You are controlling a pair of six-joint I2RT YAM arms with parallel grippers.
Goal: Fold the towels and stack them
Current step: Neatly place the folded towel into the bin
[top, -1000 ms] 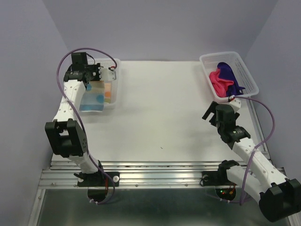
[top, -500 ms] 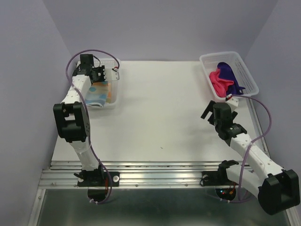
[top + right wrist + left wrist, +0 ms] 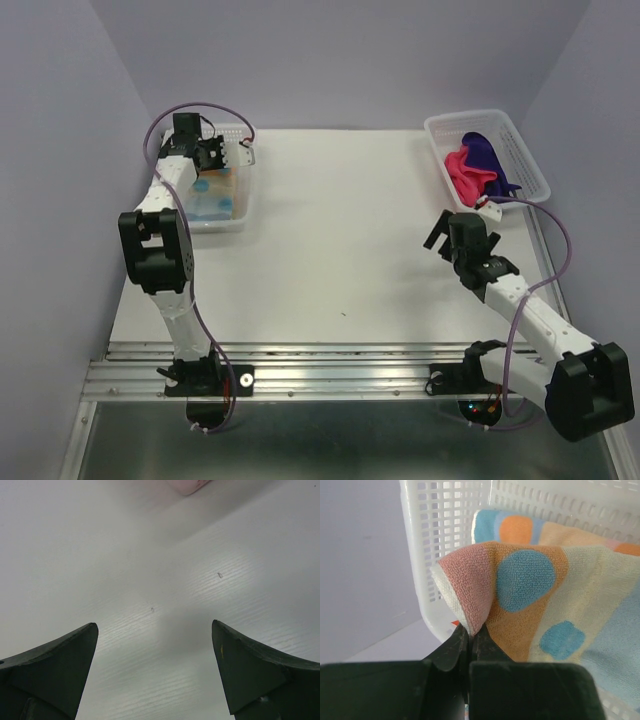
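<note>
Pinching dotted towel (image 3: pixel 570 605), seemingly: left hand (image 3: pixel 468 634).

The left arm (image 3: pixel 178 318) and the right arm (image 3: pixel 530 312) share one build: white rounded links between bulky black joint housings; a thin purple cable (image 3: pixel 200 105) trails along each (a small red connector shows near the wrist); the bases (image 3: pixel 205 380) are black; the right gripper (image 3: pixel 155 627) has dark, matte, wedge-shaped fingers (image 3: pixel 50 670).
</note>
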